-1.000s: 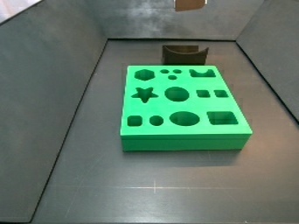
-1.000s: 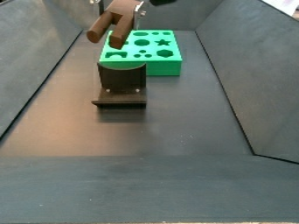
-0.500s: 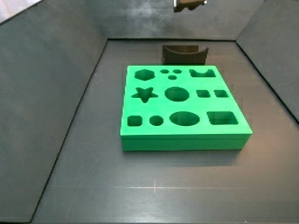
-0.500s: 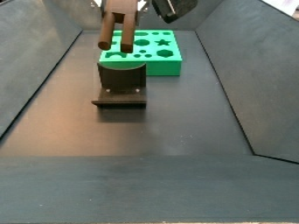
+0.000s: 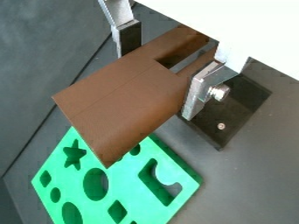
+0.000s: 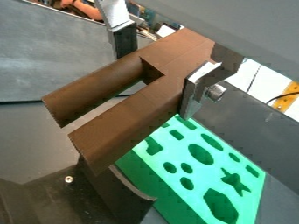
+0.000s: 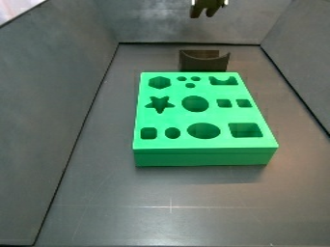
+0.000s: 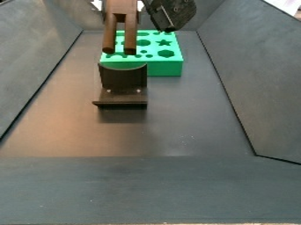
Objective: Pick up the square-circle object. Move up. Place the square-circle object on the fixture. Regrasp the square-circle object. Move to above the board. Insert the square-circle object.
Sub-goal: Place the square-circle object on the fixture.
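My gripper (image 5: 163, 63) is shut on the square-circle object (image 5: 122, 109), a brown wooden peg with a notched end. Both wrist views show the silver fingers (image 6: 121, 37) clamping the peg (image 6: 122, 101) across its width. In a side view the peg (image 8: 114, 26) hangs nearly upright in the air above the dark fixture (image 8: 121, 86), clear of it. The green board (image 8: 148, 51) with shaped holes lies just behind the fixture. In a side view the gripper (image 7: 206, 7) is at the top edge, above the fixture (image 7: 200, 59) and the board (image 7: 204, 118).
Dark slanted walls (image 7: 77, 106) enclose the grey floor (image 8: 141, 158) on both sides. The fixture's base plate (image 5: 239, 109) and the board (image 5: 105, 179) lie below the held peg in a wrist view.
The held peg has swung from a slant to nearly upright over the fixture. The gripper has turned with it.
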